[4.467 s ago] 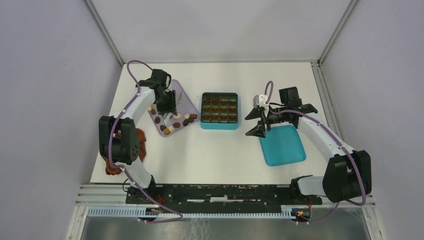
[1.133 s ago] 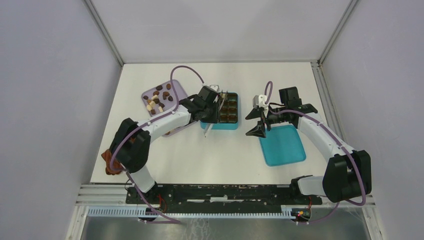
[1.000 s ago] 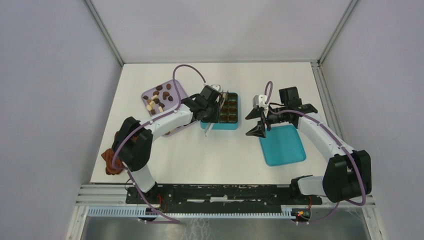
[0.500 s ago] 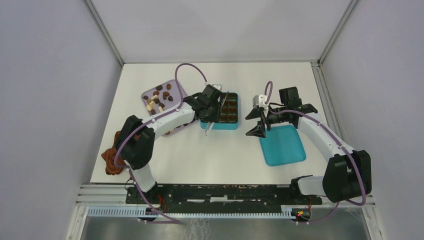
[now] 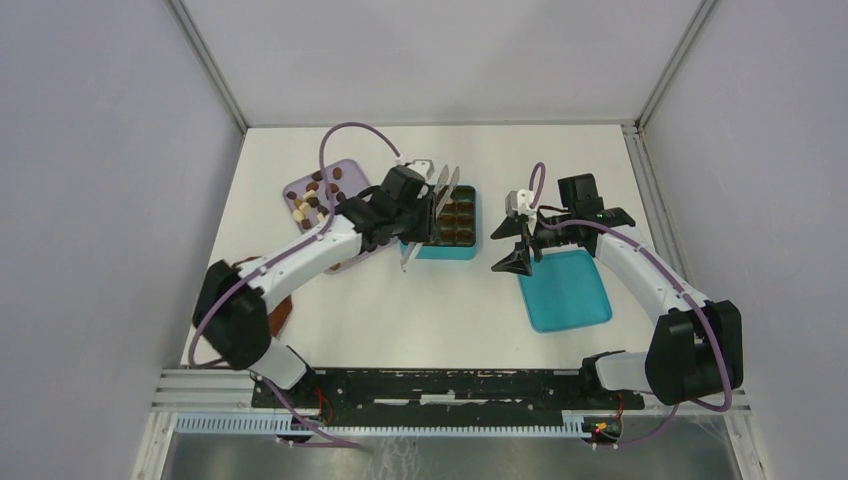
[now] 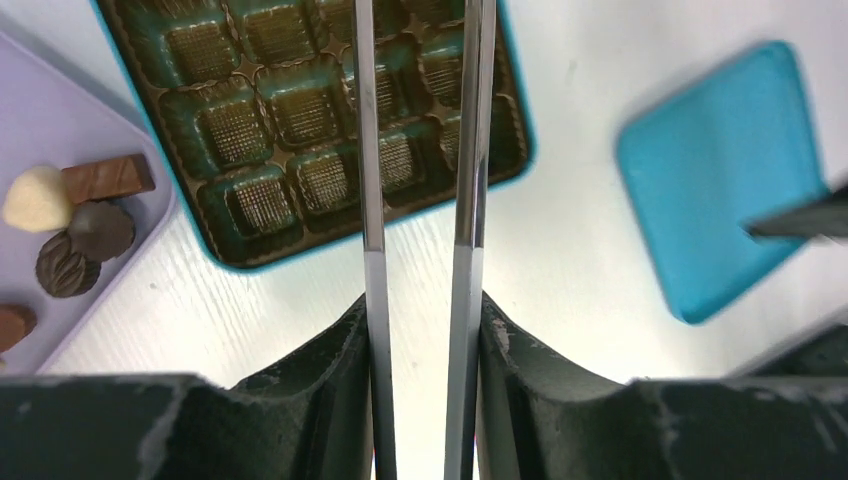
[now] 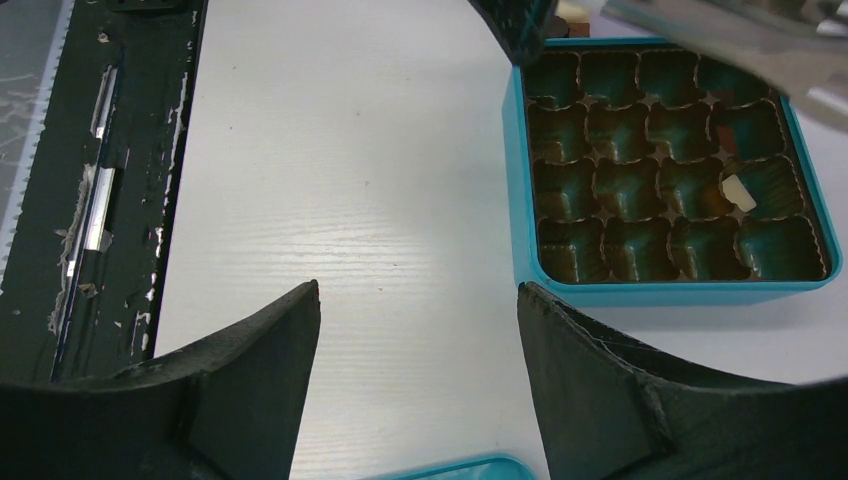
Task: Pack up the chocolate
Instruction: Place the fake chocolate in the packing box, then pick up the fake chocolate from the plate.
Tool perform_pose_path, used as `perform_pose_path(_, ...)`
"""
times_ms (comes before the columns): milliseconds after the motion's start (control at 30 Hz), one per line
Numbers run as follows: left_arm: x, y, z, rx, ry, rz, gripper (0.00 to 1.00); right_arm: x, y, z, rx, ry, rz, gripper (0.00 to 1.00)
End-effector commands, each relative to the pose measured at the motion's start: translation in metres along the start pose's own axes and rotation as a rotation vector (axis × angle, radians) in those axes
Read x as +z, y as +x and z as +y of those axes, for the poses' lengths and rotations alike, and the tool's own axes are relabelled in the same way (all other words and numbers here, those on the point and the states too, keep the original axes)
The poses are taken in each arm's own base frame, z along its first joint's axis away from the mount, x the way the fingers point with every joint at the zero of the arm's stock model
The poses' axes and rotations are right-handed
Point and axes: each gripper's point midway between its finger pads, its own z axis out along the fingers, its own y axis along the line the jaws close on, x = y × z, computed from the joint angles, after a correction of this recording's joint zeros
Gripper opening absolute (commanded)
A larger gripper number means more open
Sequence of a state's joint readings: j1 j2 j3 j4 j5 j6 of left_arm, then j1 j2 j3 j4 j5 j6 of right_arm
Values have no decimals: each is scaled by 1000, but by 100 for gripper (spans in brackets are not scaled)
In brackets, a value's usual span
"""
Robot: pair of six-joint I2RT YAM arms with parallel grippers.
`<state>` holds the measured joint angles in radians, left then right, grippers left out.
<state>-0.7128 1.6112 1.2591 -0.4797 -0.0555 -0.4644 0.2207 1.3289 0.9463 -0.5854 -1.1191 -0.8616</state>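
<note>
- Chocolate pieces (image 5: 318, 192), seen from overhead, sit on the lilac tray (image 5: 350, 167) left of the teal box (image 5: 450, 251); the left gripper (image 5: 430, 232) hangs over that box, the right gripper (image 5: 503, 248) beside the teal lid (image 5: 570, 295).
- From the left wrist we see its jaws holding metal tongs, the thin arms slightly apart, nothing between them, above the box; chocolate lies on the tray at left.
- From the right wrist we see jaws spread wide, empty, and one cream piece (image 7: 738, 192) lying inside the box.
</note>
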Motion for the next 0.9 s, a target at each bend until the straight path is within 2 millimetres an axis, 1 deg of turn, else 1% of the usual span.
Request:
perform_pose_path(0, -57, -22, -16, -35, 148, -122, 41, -2, -13, -7, -51, 12, -11, 78)
perform_pose_path(33, -63, -18, -12, -42, 153, -121, 41, -2, -12, -7, -49, 12, -10, 78)
perform_pose_path(100, -75, -12, 2, -64, 136, -124, 42, -2, -12, -8, -48, 13, -10, 78)
perform_pose_path(300, -114, -2, 63, -166, 74, -179, 43, -2, -11, -8, -45, 17, -7, 78)
perform_pose_path(400, -128, 2, 93, -223, 67, -213, 44, -2, -10, -9, -38, 21, -9, 78)
perform_pose_path(467, -134, 4, 109, -252, 63, -229, 44, -1, -10, -9, -35, 20, -12, 78)
perform_pose_path(533, -135, 5, 121, -270, 53, -229, 45, -1, -9, -9, -30, 21, -9, 78)
perform_pose_path(600, -131, 6, 134, -291, 42, -219, 45, -1, -8, -10, -29, 22, -9, 78)
perform_pose_path(733, -119, 10, 170, -348, -7, -183, 44, -2, -6, -14, -30, 46, 5, 78)
perform_pose_path(767, -118, 11, 181, -372, -21, -182, 44, -3, -5, -18, -34, 70, 17, 78)
perform_pose_path(800, -117, 11, 189, -392, -25, -182, 44, -4, -4, -22, -35, 99, 28, 78)
perform_pose_path(867, -115, 11, 200, -415, -40, -185, 44, -9, -1, -38, -32, 200, 60, 78)
